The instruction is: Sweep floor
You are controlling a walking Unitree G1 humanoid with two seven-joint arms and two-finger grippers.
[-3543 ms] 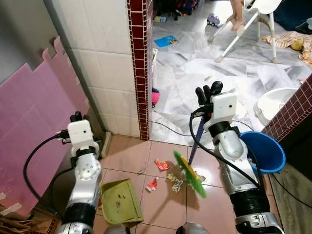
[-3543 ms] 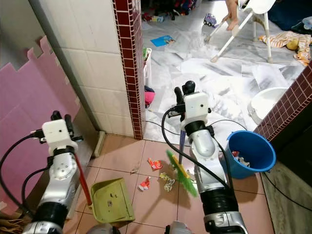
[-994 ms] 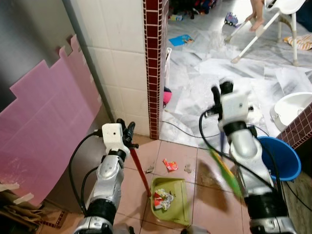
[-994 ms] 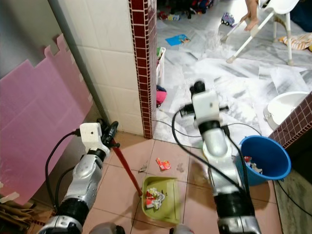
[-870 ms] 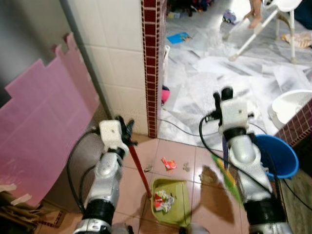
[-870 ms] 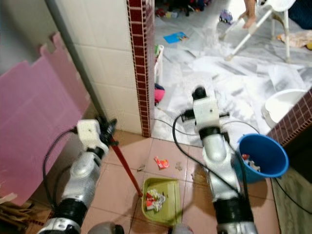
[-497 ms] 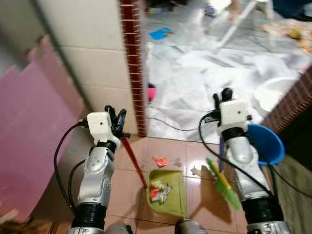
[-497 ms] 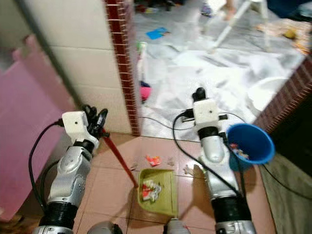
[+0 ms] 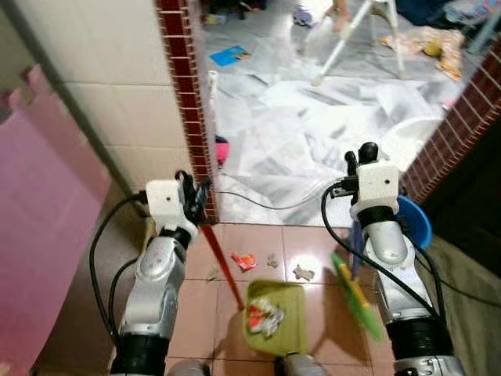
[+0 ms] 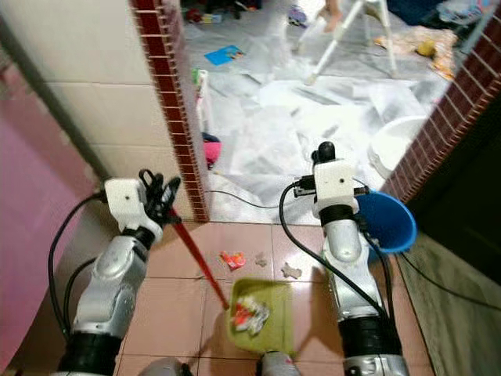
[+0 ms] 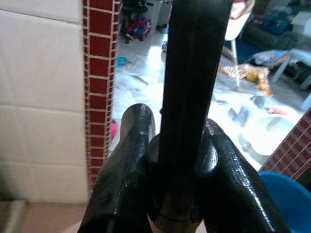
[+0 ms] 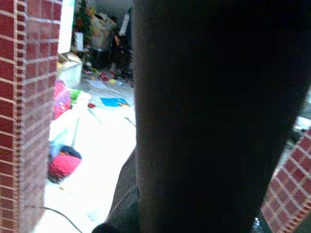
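Two tools w/ us: left gripper (image 11: 172,145) fingers clenched on dustpan (image 9: 275,317) handle, pan w/ wrappers on near floor; right gripper (image 9: 362,157) by green broom (image 9: 356,296), grip unclear. No legible writing.

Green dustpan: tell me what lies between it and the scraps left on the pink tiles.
Nothing visible. The red wrapper and two pale scraps lie on bare pink tile just beyond the green dustpan; the green broom hangs to its right.
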